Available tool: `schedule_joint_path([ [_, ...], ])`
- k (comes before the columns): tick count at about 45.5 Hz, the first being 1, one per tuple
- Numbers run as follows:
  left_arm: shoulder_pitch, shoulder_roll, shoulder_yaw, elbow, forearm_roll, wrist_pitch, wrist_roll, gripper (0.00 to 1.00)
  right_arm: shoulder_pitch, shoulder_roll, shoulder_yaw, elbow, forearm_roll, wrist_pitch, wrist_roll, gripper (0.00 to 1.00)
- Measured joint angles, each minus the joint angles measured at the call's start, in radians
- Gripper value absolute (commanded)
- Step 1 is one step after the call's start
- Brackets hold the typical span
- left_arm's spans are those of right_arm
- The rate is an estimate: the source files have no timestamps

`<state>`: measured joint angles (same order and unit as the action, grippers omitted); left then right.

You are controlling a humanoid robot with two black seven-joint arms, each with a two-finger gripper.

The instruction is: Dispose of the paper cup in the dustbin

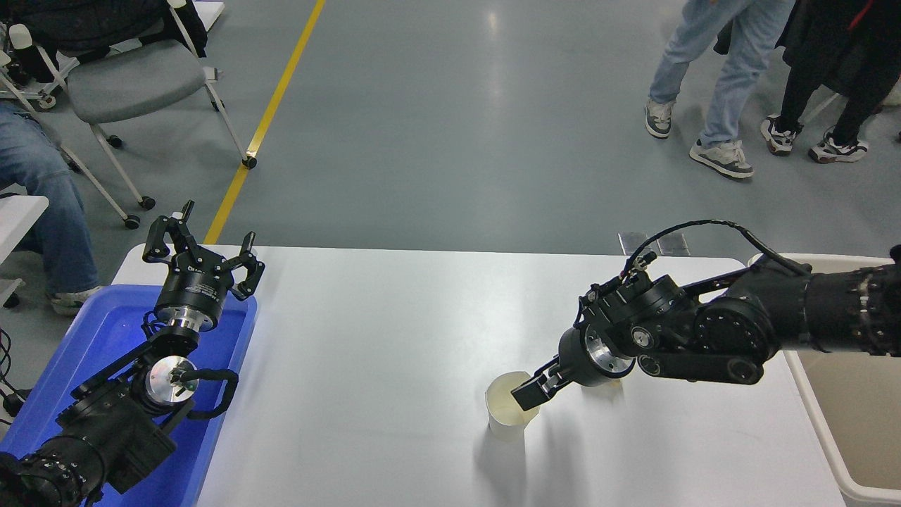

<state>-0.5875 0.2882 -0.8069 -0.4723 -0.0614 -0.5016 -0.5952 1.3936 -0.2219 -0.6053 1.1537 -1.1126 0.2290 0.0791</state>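
**Right gripper at the cup's rim**

At the bench's left edge: blue tray [105, 331], under the parked left arm. Left gripper [204, 243] raised over the tray's far end near the far-left corner, fingers spread wide, holding nothing.

Toward the near edge, right of the bench's middle: paper cup [505, 415], upright on the white table [366, 338], mouth up, cream inside showing. Right gripper [526, 394] reaching in from the right edge, angled down and leftward, tip at the cup's right-hand rim and overlapping the mouth. Finger state not readable from this angle; grip on the rim cannot be told.

Beyond the bench's right edge: dustbin [838, 458], beige, open at the top, partly crossed by the right arm, well apart from the cup.
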Motion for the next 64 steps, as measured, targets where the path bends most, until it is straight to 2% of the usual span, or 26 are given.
schedule_joint_path([
  [5,0.0,0.0,0.0,0.0,0.0,0.0,0.0,1.0,-0.012,0.012,0.0,-0.017,0.0,0.0,0.0,0.79],
  [9,0.0,0.0,0.0,0.0,0.0,0.0,0.0,1.0,-0.02,0.021,-0.001,-0.032,-0.001,-0.001,0.0,0.76],
  [12,0.0,0.0,0.0,0.0,0.0,0.0,0.0,1.0,-0.027,0.025,-0.001,-0.043,-0.001,-0.003,0.0,0.67],
  [14,0.0,-0.001,0.0,0.0,0.0,0.0,0.0,1.0,-0.029,0.027,-0.001,-0.048,-0.002,-0.005,0.0,0.54],
  [16,0.0,-0.001,0.0,0.0,0.0,0.0,0.0,1.0,-0.032,0.029,-0.001,-0.052,-0.002,-0.007,0.0,0.33],
  [18,0.0,-0.001,0.0,0.0,0.0,0.0,0.0,1.0,-0.033,0.03,-0.001,-0.056,-0.002,-0.008,0.001,0.17],
  [22,0.0,-0.001,0.0,0.0,0.0,0.0,0.0,1.0,-0.033,0.032,-0.002,-0.061,-0.002,-0.009,0.001,0.0],
  [53,0.0,0.0,0.0,0.0,0.0,0.0,0.0,1.0,0.004,0.032,-0.026,-0.06,0.011,0.006,0.019,0.0],
  [64,0.0,0.0,0.0,0.0,0.0,0.0,0.0,1.0,0.098,-0.012,-0.028,-0.006,0.072,0.042,0.029,0.0],
])
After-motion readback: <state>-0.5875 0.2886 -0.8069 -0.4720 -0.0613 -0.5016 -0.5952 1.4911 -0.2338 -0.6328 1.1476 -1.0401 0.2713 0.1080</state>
